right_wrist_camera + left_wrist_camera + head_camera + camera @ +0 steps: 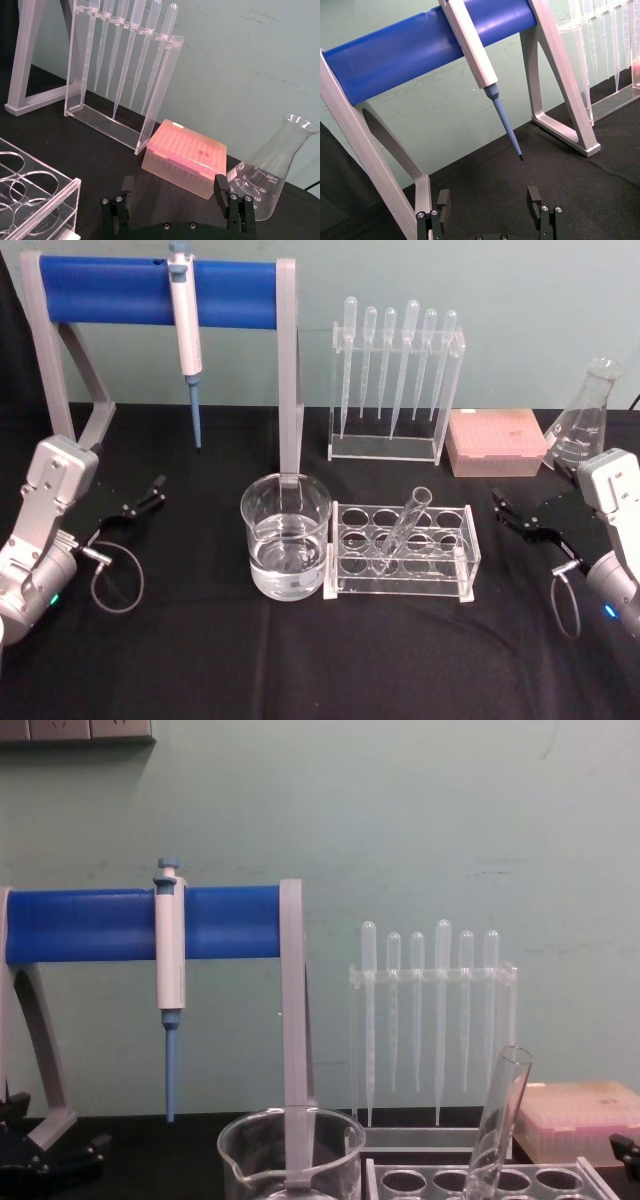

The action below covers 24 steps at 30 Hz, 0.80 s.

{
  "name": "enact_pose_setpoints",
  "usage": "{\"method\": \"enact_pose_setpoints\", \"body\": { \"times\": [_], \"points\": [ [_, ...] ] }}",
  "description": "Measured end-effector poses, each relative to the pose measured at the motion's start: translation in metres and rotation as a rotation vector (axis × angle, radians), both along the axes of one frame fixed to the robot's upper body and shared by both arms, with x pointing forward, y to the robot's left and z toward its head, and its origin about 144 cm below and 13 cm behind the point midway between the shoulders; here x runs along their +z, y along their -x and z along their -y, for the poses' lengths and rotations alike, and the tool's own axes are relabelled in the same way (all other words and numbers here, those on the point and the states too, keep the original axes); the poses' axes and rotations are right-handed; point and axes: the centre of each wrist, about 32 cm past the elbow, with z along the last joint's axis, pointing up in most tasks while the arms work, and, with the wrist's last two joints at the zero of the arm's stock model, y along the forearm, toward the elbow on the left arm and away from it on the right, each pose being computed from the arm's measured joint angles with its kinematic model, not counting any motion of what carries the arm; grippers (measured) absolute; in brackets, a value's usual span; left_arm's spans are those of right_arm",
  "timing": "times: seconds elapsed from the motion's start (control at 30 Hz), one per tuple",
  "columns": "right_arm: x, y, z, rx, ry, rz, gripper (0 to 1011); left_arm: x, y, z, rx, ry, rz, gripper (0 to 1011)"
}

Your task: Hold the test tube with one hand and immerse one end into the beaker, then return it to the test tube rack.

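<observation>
The test tube [403, 528] leans tilted in a hole of the clear rack [402, 550], mouth up and to the right; the chest view shows the tube [497, 1122] rising above the rack. The beaker [286, 548] stands just left of the rack, partly filled with clear liquid; its rim [290, 1138] shows in the chest view. My left gripper [140, 502] sits open at the table's left, far from both. My right gripper [512, 510] sits open at the right, a short way from the rack. In the wrist views both grippers [490, 202] [172, 192] hold nothing.
A blue-barred stand [160, 292] with a white-and-blue pipettor [186, 335] hangs at the back left. A pipette rack [395, 380] stands behind the tube rack. A pink tip box [497, 442] and a conical flask [583, 420] sit at the back right.
</observation>
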Motion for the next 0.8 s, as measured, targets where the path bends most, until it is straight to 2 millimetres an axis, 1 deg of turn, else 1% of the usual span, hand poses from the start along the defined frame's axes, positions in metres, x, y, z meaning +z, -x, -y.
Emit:
{"method": "enact_pose_setpoints", "body": {
  "times": [0.8],
  "points": [
    [0.0000,0.0000,0.0000,0.000,0.000,0.000,1002,0.0000,0.0000,0.0000,0.000,0.000,0.000,1000]
  ]
}}
